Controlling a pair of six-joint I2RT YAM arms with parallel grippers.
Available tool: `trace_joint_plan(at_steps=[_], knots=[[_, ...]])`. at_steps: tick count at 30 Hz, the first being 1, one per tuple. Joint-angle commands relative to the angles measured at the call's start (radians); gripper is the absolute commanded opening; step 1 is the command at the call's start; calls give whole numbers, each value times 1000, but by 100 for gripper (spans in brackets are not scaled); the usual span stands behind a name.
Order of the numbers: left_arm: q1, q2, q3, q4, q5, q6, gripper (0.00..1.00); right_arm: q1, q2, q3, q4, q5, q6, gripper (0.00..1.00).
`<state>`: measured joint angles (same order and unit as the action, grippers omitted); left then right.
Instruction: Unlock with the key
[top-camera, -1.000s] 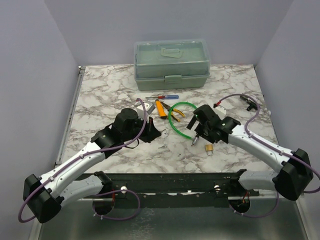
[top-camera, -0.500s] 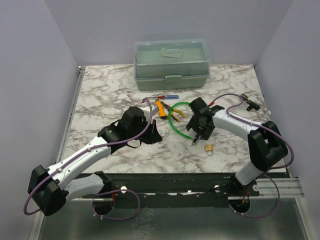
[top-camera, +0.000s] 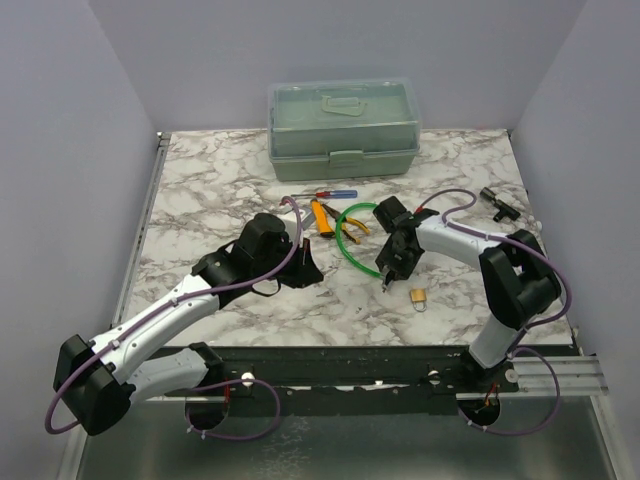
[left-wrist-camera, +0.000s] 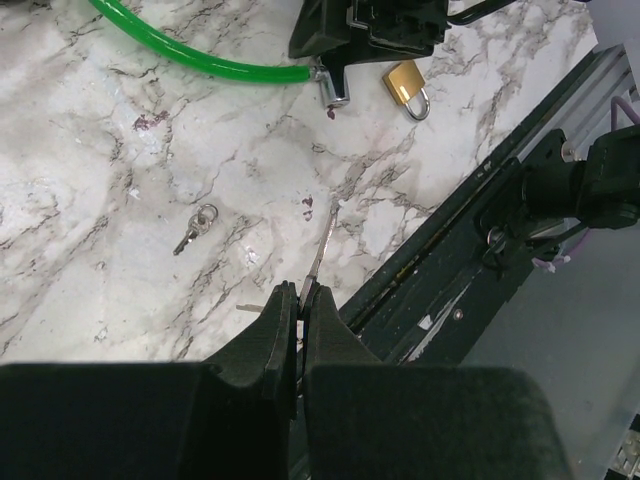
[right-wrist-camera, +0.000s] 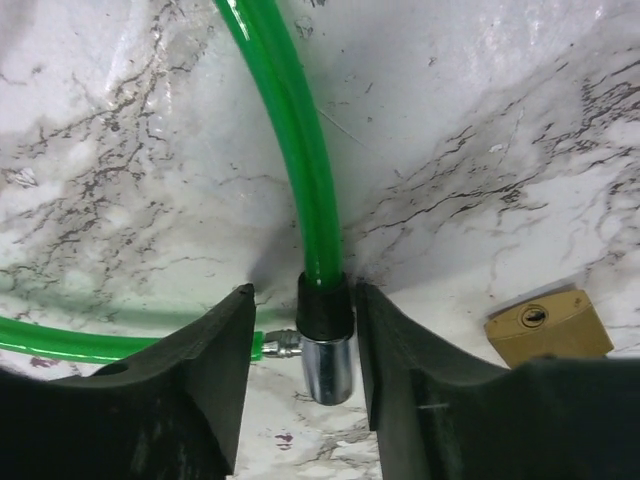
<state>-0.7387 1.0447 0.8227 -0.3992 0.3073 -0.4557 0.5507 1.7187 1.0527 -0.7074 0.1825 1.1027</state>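
Pale green toolbox (top-camera: 343, 125) sits closed at the back, contents unclear. The key (left-wrist-camera: 195, 228) lies loose on the table (left-wrist-camera: 100, 150) near the clenched left claw (left-wrist-camera: 300, 292). The right claw (right-wrist-camera: 302, 295), closing, straddles the end of the green hose (right-wrist-camera: 300, 170).

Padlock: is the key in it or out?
Out. The padlock shows an empty keyhole, and the key lies on the table, well apart from it.

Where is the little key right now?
In the left wrist view, the key lies on the marble table, between the green cable and the left hand, toward the picture's left.
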Motion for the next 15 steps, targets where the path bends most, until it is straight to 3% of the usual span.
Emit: trace_joint_plan(at_steps=[1, 3, 6, 15], knots=[[6, -28, 13, -11, -19, 1, 0, 0, 29, 6, -35, 11, -12, 43], [6, -28, 13, -10, -18, 4, 0, 0, 37, 1, -34, 8, -16, 33], [8, -24, 12, -10, -25, 10, 0, 0, 26, -17, -5, -17, -34, 2], [7, 2, 14, 9, -28, -12, 0, 1, -132, -39, 22, -16, -17, 0]])
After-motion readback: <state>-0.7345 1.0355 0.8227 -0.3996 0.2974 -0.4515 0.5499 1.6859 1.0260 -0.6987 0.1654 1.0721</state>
